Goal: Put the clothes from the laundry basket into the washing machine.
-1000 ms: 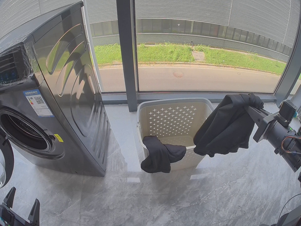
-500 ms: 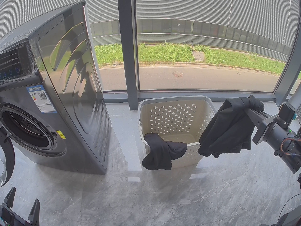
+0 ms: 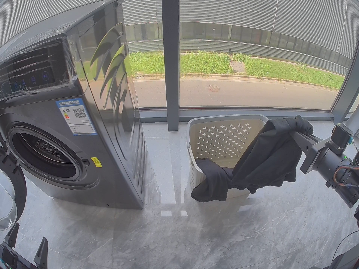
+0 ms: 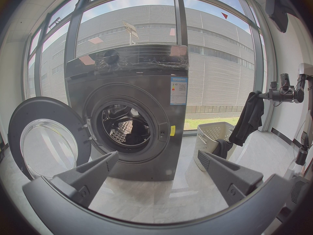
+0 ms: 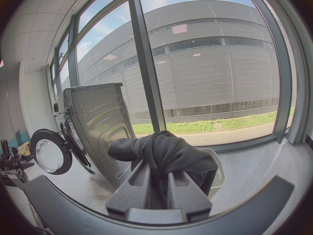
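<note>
The right gripper (image 3: 298, 135) clamps a garment (image 3: 267, 157) by the basket (image 3: 224, 117). It should swing it high round the washer's (image 3: 108, 94) corner and release inside the drum (image 3: 48, 154). Left gripper (image 4: 156, 154) gapes empty.

The washer (image 3: 108, 105) is shiny grey metal, with crinkly clear film (image 3: 33, 71) on its top panel. The basket (image 3: 224, 139) is matt cream plastic with star holes. The cloth (image 3: 269, 157) is soft, black, matt mesh. The floor (image 3: 209, 240) is glossy grey stone.

Laundry corner: washing machine (image 3: 48, 101), laundry basket (image 3: 220, 139) by tall windows (image 3: 243, 56).
</note>
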